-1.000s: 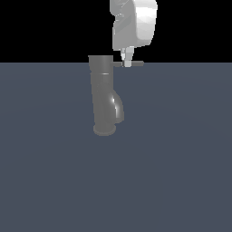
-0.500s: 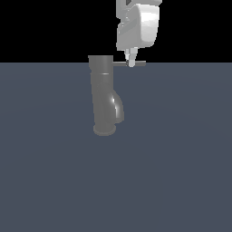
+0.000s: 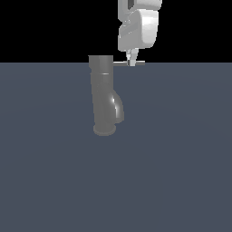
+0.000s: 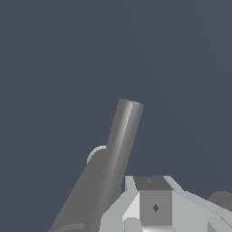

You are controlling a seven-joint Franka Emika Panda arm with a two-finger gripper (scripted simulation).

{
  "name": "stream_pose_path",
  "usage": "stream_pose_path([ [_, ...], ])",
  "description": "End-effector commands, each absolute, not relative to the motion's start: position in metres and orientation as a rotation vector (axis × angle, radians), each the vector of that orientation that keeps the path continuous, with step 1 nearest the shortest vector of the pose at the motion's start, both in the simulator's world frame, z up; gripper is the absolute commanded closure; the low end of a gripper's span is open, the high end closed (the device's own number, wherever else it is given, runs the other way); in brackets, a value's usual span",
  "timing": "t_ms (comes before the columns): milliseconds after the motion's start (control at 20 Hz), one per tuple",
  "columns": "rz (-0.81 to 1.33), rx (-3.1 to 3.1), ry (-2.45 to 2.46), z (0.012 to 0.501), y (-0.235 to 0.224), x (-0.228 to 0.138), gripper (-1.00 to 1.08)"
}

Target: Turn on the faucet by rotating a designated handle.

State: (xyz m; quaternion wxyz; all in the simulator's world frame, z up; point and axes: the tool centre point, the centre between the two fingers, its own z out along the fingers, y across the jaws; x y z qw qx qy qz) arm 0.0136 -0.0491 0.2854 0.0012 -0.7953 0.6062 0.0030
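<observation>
Your gripper (image 3: 132, 62) hangs straight down from the white wrist housing (image 3: 138, 29), and its fingertips sit right at the handle (image 3: 129, 63), the thin round grey lever that sticks out sideways from the top of the faucet (image 3: 105, 95). In the exterior view the tips meet the lever a little past its middle, toward the free end, and a short stub of lever shows beyond them on the side away from the faucet. You cannot tell from either view whether the fingers are closed on the lever or merely resting against it: the tips look narrow and close together, but the gap between them is too small to read.

The faucet body stands just beside your gripper, on the side the lever's root points to, and reaches well below the fingertips down to its round base flange (image 3: 104, 130) on the dark blue-grey floor (image 3: 181, 158). Its short curved spout (image 3: 117, 106) bulges from the lower part of the body, below and slightly inboard of the gripper.

In the wrist view you see the gripper's pale housing (image 4: 154, 206) close up, with a long grey bar (image 4: 118, 149) running away from it and a rounded pale edge (image 4: 96, 154) just behind that bar; the fingers themselves show there, beside the bar
</observation>
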Motion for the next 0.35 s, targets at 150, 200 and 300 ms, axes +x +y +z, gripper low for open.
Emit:
stream_pose_path([
  [150, 0.0, -2.462, 1.951, 0.285, -0.079, 0.027, 1.08],
  [200, 0.0, -2.462, 1.952, 0.285, -0.081, 0.029, 1.08],
  [300, 0.0, -2.461, 1.953, 0.285, -0.083, 0.032, 1.08],
])
